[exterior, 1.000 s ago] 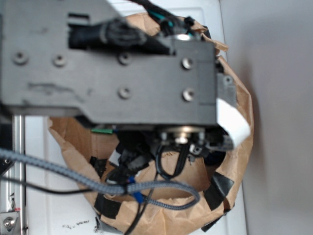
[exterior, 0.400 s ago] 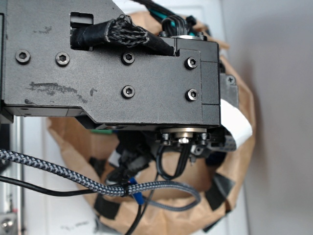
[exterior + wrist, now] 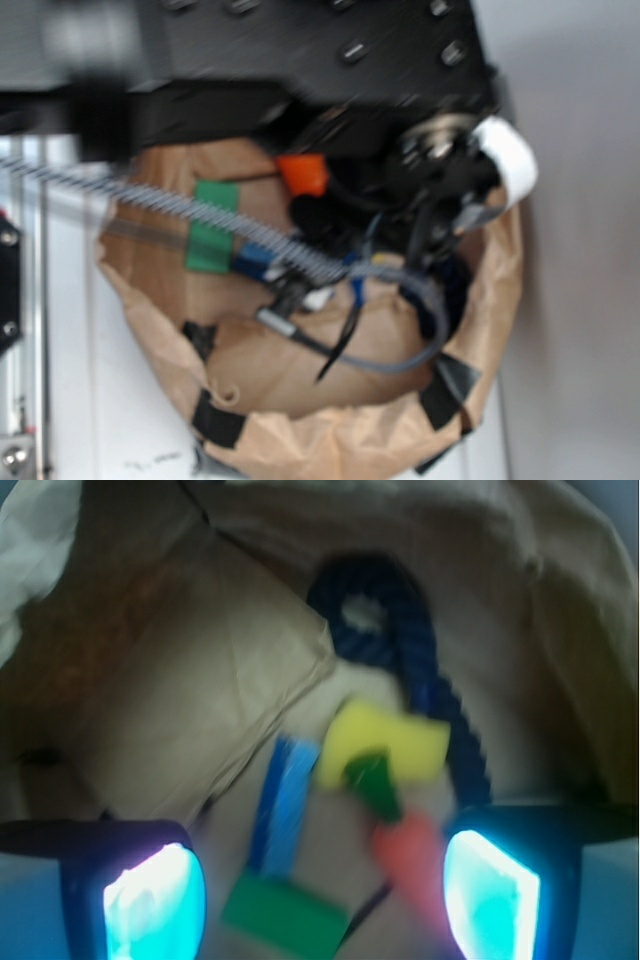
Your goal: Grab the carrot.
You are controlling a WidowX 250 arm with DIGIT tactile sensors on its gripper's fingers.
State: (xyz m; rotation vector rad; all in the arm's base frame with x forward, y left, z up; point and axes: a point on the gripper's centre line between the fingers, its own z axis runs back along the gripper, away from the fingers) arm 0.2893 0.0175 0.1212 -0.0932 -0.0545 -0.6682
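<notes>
In the wrist view the orange carrot (image 3: 408, 865) lies on the brown paper floor of the bag, its dark-green stem (image 3: 372, 785) pointing away towards a yellow sponge piece (image 3: 385, 742). My gripper (image 3: 322, 895) is open above it. The carrot lies between the glowing pads, close to the right pad (image 3: 490, 895) and apart from the left pad (image 3: 155, 900). In the blurred exterior view an orange end that looks like the carrot (image 3: 303, 173) shows just under the black arm (image 3: 300, 60), which hides the fingers.
A blue sponge (image 3: 285, 800) and a green block (image 3: 285, 915) lie left of the carrot. A dark rope loop (image 3: 400, 650) curves behind the yellow sponge. The crumpled brown paper bag (image 3: 330, 440) walls everything in. Grey braided cables (image 3: 230, 225) hang across it.
In the exterior view the arm has swung up towards the top of the frame, uncovering the bag's inside with an orange and a green thing. The picture is now motion-blurred.
</notes>
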